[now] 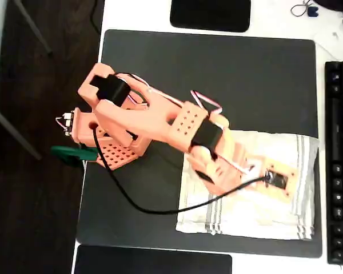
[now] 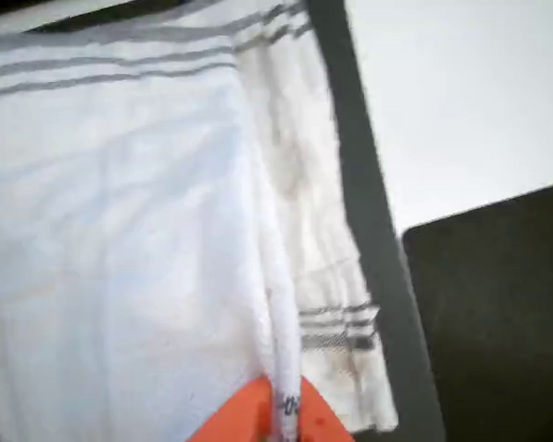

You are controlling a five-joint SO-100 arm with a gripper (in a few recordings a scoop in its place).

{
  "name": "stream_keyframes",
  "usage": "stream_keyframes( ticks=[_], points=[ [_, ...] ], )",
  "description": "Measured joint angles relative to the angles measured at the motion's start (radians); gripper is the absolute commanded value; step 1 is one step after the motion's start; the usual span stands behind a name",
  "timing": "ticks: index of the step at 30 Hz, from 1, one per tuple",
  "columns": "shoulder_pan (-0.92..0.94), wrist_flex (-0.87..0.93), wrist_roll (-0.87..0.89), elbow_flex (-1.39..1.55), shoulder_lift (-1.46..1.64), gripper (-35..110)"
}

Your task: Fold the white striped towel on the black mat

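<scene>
Jaws (image 2: pixel 286 410) clamped on a raised fold of the towel (image 2: pixel 120 239), seen in the wrist view.

Orange fingertips (image 2: pixel 244 419) sit either side of a pinched ridge of cloth running up from the jaws. In the overhead view the towel (image 1: pixel 246 211) lies on the mat (image 1: pixel 217 80), at the mat's lower right part, its right edge reaching the mat's right border beside the keyboard (image 1: pixel 340 160). Grey stripes show near the towel's left and right edges. The orange arm (image 1: pixel 160 120) reaches from the mat's left edge over the towel. A black cable (image 1: pixel 137 202) crosses the mat onto the towel. Smaller black pads (image 1: pixel 211 14) lie on the white worktop (image 1: pixel 274 23) above and below the mat.
</scene>
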Motion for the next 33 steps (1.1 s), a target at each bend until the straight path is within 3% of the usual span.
stream_keyframes(
  ticks=[8,21,33],
  points=[
    [0.094,-0.173,-0.02,0.043,-0.035,14],
    [0.104,-0.17,-0.032,0.072,-0.051,14],
    [-0.009,-0.215,-0.023,0.218,-0.15,17]
  ],
)
